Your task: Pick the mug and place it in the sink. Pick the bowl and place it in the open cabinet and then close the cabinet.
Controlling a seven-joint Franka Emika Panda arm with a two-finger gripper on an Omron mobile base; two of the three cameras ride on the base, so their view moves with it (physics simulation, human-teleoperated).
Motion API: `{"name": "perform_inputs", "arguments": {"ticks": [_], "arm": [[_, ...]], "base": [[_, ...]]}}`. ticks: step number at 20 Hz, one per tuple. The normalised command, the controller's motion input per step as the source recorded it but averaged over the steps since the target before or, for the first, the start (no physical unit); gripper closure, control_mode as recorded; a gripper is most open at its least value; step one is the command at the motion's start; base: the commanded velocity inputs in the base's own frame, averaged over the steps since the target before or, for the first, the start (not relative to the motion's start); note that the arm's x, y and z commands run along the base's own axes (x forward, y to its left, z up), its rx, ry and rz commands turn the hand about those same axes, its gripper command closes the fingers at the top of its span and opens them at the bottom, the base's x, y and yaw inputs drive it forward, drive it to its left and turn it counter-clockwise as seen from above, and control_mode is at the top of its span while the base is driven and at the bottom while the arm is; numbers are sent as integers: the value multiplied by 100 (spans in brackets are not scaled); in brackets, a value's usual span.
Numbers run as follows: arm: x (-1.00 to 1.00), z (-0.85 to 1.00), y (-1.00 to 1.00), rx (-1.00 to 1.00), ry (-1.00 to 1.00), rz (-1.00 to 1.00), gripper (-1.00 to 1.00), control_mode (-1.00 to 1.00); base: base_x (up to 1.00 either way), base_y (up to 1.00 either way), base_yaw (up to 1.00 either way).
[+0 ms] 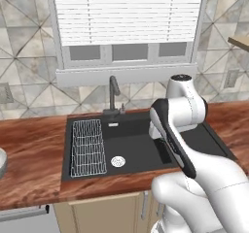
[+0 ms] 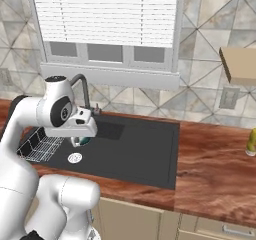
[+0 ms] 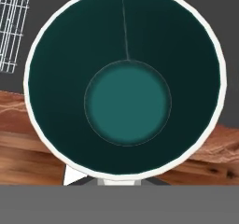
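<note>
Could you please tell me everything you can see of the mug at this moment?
The mug is round, with a thin white rim and a dark teal, glossy-looking inside that lightens to a paler teal circle at the bottom. The hand view looks straight down into it, and it is empty. In the right base view a small part of it shows just under the gripper, over the near left part of the black sink. The grip itself is hidden, and no handle is visible.

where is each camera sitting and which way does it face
Left base view: behind the arm's left, facing the sink; white arm at lower right.
Right base view: behind its right, same sink; arm lower left, pincer holding the mug.
Hand view: straight down into the mug.
Both base views share sink and faucet.
</note>
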Motion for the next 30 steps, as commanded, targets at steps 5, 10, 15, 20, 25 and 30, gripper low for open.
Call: {"name": "perform_inputs", "arguments": {"ticks": [5, 10, 15, 20, 25, 30], "arm": [[0, 0, 0, 0, 0, 0, 100, 100], [0, 0, 0, 0, 0, 0, 100, 100], [0, 0, 0, 0, 0, 0, 100, 100], [0, 0, 0, 0, 0, 0, 100, 100], [0, 0, 0, 0, 0, 0, 100, 100], [7, -8, 24, 10, 2, 1, 100, -100]], "base": [[87, 42, -6], [57, 72, -1], [58, 99, -17], [44, 89, -6], [43, 82, -5], [16, 49, 0]]}}
